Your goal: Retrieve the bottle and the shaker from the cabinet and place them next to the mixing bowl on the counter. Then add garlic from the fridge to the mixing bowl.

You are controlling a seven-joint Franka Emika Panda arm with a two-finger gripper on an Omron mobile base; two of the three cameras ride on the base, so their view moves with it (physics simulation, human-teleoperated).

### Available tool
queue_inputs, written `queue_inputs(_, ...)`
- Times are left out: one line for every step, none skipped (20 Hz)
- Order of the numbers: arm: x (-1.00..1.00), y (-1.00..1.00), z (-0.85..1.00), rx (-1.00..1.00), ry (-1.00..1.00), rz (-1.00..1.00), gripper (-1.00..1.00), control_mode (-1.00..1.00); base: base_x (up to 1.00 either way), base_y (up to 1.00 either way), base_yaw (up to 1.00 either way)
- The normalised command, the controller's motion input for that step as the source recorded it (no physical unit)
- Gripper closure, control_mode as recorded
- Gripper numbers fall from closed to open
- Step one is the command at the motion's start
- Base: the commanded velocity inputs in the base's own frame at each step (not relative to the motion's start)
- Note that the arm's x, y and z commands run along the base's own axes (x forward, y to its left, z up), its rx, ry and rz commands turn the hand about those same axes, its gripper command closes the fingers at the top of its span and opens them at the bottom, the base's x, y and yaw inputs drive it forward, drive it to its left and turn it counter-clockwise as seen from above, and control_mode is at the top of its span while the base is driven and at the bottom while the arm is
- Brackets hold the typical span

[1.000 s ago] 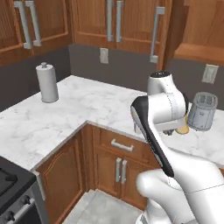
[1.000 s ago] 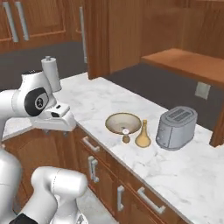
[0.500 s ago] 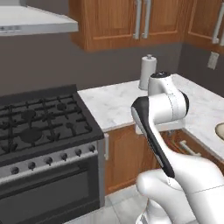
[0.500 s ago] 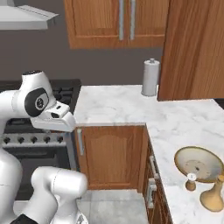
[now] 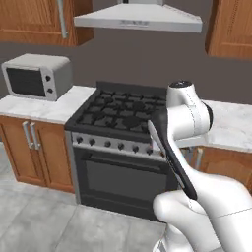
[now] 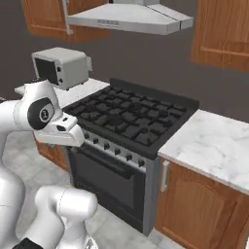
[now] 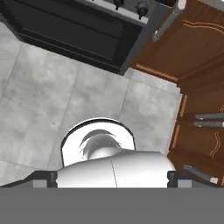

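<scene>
The bottle, the shaker, the mixing bowl, the garlic and the fridge are out of view. My gripper (image 7: 112,178) points straight down at the grey tile floor (image 7: 65,87), over my own white base. Its two dark fingertips (image 7: 43,178) stand far apart with nothing between them, so it is open. In the right base view the hand (image 6: 62,135) hangs folded close to my body, in front of the stove's left corner.
A black gas stove (image 5: 123,110) with an oven below stands ahead, under a steel range hood (image 5: 138,19). A grey microwave (image 6: 61,65) sits on the counter to its left. A marble counter (image 6: 214,143) over wooden base cabinets runs right. Wall cabinets (image 5: 29,19) hang above.
The whole picture has swung left with the base: the counter corner, paper towel roll and bowl have left the view, and the stove and microwave have come in. The arm's pose is unchanged.
</scene>
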Motion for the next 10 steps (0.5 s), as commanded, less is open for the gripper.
queue_inputs(0.00,0.00,0.00,0.00,0.00,0.00,-1.00,1.00,0.00,0.35,1.00)
queue_inputs(0.00,0.00,0.00,0.00,0.00,0.00,-1.00,1.00,0.00,0.39,0.99)
queue_inputs(0.00,0.00,0.00,0.00,0.00,0.00,-1.00,1.00,0.00,0.36,0.96)
queue_inputs(0.00,0.00,0.00,0.00,0.00,0.00,-1.00,1.00,0.00,0.34,0.95)
queue_inputs(0.00,0.00,0.00,0.00,0.00,0.00,-1.00,1.00,0.00,0.33,0.93)
queue_inputs(0.00,0.00,0.00,0.00,0.00,0.00,-1.00,1.00,0.00,0.34,0.91)
queue_inputs(0.00,0.00,0.00,0.00,0.00,0.00,-1.00,1.00,0.00,0.34,0.88)
queue_inputs(0.00,0.00,0.00,0.00,0.00,0.00,-1.00,1.00,0.00,0.40,0.89)
queue_inputs(0.00,0.00,0.00,0.00,0.00,0.00,-1.00,1.00,0.00,0.43,0.89)
queue_inputs(0.00,0.00,0.00,0.00,0.00,0.00,-1.00,1.00,0.00,0.39,0.90)
